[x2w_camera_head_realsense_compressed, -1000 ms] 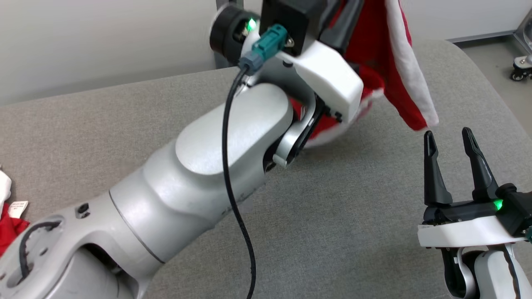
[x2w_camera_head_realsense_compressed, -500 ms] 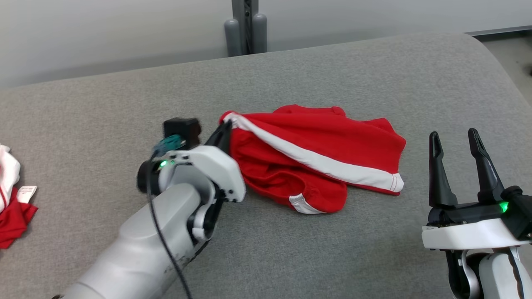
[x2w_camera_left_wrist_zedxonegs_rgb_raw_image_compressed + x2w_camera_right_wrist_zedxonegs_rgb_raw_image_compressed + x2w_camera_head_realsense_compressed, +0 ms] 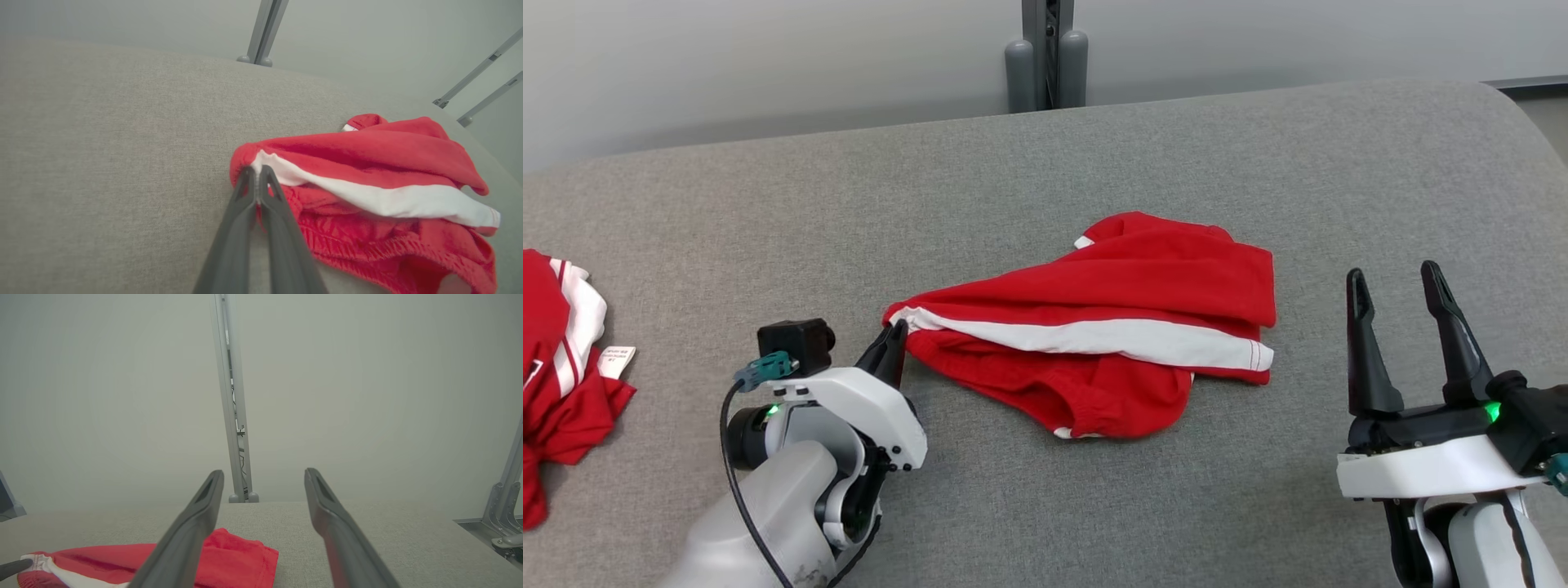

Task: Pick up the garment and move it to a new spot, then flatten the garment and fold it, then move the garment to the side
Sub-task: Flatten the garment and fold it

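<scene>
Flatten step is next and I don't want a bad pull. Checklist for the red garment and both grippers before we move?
1. Left gripper grip: shut on the red garment at its left corner, by the white stripe. Ok.
2. Layers pinched in that grip: cannot tell.
3. Garment flat: bunched on the grey surface, layers folded over each other. Not ok.
4. Right gripper: open, empty, apart from the garment's right edge. Ok.
5. Second grasp point: white stripe end is exposed on the right edge. Ok.
6. Other red-and-white clothes at far left: well apart from the garment. Ok.
</scene>
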Motion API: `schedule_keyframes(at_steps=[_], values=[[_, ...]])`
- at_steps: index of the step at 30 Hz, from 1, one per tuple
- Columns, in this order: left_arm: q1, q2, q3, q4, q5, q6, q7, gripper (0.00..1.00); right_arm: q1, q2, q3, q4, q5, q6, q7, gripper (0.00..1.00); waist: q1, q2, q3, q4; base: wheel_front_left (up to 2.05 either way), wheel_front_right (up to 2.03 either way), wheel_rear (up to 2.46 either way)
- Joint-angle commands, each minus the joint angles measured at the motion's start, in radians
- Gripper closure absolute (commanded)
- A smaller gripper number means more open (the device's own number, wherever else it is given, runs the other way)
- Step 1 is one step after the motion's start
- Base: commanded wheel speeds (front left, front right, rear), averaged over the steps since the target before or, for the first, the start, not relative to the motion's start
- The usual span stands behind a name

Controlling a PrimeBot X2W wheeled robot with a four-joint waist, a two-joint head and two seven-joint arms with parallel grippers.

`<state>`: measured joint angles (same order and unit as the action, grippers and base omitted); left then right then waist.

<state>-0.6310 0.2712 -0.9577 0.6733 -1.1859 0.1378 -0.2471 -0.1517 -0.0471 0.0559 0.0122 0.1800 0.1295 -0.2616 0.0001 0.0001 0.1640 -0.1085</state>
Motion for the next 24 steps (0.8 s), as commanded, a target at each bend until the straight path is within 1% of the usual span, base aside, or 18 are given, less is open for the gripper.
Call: schedule_keyframes(at_steps=[1, 3, 6, 8, 9, 10, 13, 14, 17, 18, 20, 23, 24], values=[[0.011, 0.011, 0.008, 0.008, -0.002, -0.002, -0.005, 0.00, 0.014, -0.006, 0.003, 0.004, 0.001, 0.003, -0.006, 0.00, -0.0001, -0.0001, -0.001, 0.002, 0.00, 0.00, 0.00], [0.017, 0.012, 0.019, 0.004, 0.006, -0.014, -0.011, 0.00, 0.014, -0.007, 0.003, 0.007, -0.002, 0.003, -0.006, 0.00, -0.0001, -0.0001, -0.003, 0.004, 0.00, 0.00, 0.00], [0.037, 0.020, 0.039, -0.005, 0.022, -0.017, -0.016, 0.00, 0.016, -0.006, 0.012, 0.016, -0.002, 0.003, -0.006, 0.00, -0.0001, -0.0001, -0.007, 0.009, 0.00, 0.00, 0.00], [0.049, 0.029, 0.067, -0.022, 0.042, -0.014, -0.018, 0.00, 0.016, -0.006, 0.024, 0.020, 0.002, 0.003, -0.006, 0.00, -0.0001, -0.0001, -0.013, 0.010, 0.00, 0.00, 0.00], [0.054, 0.032, 0.096, -0.039, 0.056, -0.009, -0.018, 0.00, 0.018, -0.007, 0.028, 0.022, 0.004, 0.003, -0.006, 0.00, -0.0001, -0.0001, -0.017, 0.011, 0.00, 0.00, 0.00], [0.054, 0.032, 0.096, -0.039, 0.056, -0.009, -0.018, 0.00, 0.018, -0.007, 0.028, 0.022, 0.004, 0.003, -0.006, 0.00, -0.0001, -0.0001, -0.017, 0.011, 0.00, 0.00, 0.00], [0.116, 0.035, 0.209, -0.116, 0.125, 0.005, -0.018, 0.00, 0.023, -0.006, 0.041, 0.031, 0.013, 0.003, -0.006, 0.00, -0.0001, -0.0001, -0.034, 0.015, 0.00, 0.00, 0.00], [0.139, 0.036, 0.249, -0.153, 0.164, 0.004, -0.018, 0.00, 0.025, -0.007, 0.043, 0.033, 0.018, 0.003, -0.006, 0.00, -0.0001, -0.0001, -0.040, 0.017, 0.00, 0.00, 0.00], [0.220, 0.019, 0.387, -0.270, 0.287, 0.025, -0.018, 0.00, 0.033, -0.006, 0.055, 0.040, 0.025, 0.003, -0.006, 0.00, -0.0001, -0.0001, -0.058, 0.023, 0.00, 0.00, 0.00], [0.252, 0.008, 0.432, -0.302, 0.327, 0.036, -0.018, 0.00, 0.036, -0.006, 0.058, 0.041, 0.028, 0.003, -0.006, 0.00, -0.0001, -0.0001, -0.065, 0.024, 0.00, 0.00, 0.00], [0.316, -0.017, 0.509, -0.370, 0.410, 0.035, -0.018, 0.00, 0.041, -0.006, 0.065, 0.044, 0.032, 0.003, -0.006, 0.00, -0.0001, -0.0001, -0.078, 0.023, 0.00, 0.00, 0.00], [0.396, -0.066, 0.619, -0.455, 0.534, 0.047, -0.018, 0.00, 0.054, -0.007, 0.056, 0.045, 0.040, 0.003, -0.006, 0.00, -0.0001, -0.0001, -0.096, 0.028, 0.00, 0.00, 0.00], [0.448, -0.109, 0.692, -0.516, 0.622, 0.052, -0.018, 0.00, 0.066, -0.006, 0.053, 0.046, 0.040, 0.003, -0.006, 0.00, -0.0001, -0.0001, -0.104, 0.029, 0.00, 0.00, 0.00]])
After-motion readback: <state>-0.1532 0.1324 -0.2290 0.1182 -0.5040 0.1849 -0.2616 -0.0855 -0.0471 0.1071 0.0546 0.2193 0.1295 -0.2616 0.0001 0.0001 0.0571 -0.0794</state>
